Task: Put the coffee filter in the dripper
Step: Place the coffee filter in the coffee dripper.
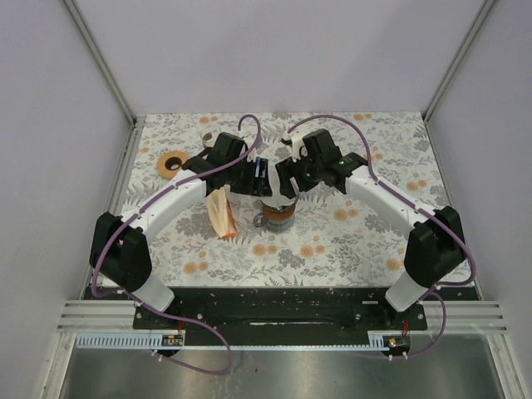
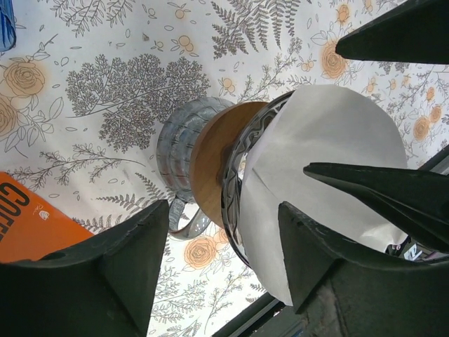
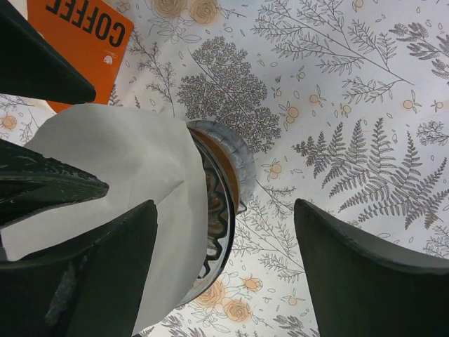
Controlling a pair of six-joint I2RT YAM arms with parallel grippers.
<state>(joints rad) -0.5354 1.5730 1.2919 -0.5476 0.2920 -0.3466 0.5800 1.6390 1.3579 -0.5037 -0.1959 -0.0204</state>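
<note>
filter (image 2: pixel 330 140) in dripper (image 2: pixel 210 168), floral cloth (image 2: pixel 126 84) (orange packet (image 2: pixel 35 225) nearby)

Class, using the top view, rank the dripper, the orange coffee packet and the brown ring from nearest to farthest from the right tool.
Measured from the right tool:
1. dripper, just under the tool, on the side toward the arm bases.
2. orange coffee packet, to the left of the dripper.
3. brown ring, farthest, out at the left.

Find the dripper (image 2: pixel 210 165) upright at the centre of the work area: ribbed glass cone, wooden collar, handled glass base. The white paper coffee filter (image 2: pixel 330 154) sits in its mouth, protruding above the rim.
</note>
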